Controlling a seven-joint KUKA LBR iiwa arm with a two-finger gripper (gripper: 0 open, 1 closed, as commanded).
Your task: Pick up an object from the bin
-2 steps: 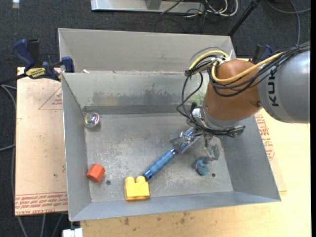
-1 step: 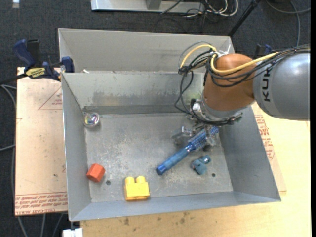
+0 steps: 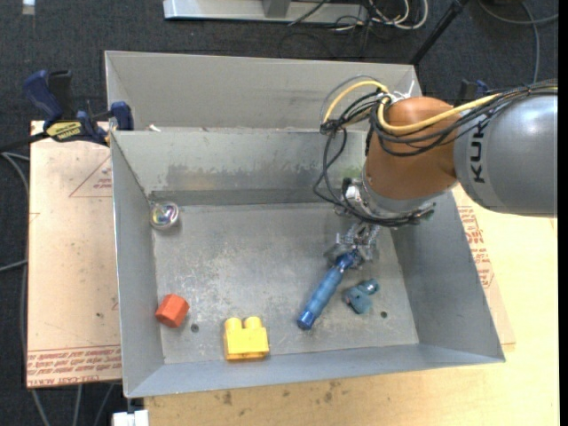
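My gripper (image 3: pixel 352 250) hangs low in the right half of the bin, its fingers right at the upper end of a long blue stick-shaped thing (image 3: pixel 321 295) that lies slanting down to the left. Whether the fingertips touch or clasp that end is hard to tell. A small teal lump (image 3: pixel 360 296) lies just right of the stick, below the gripper.
A yellow two-stud brick (image 3: pixel 245 337) and an orange block (image 3: pixel 172 309) lie near the front left. A shiny silver ball (image 3: pixel 164 214) rests in the back left corner. The arm's orange cover and cables crowd the bin's back right.
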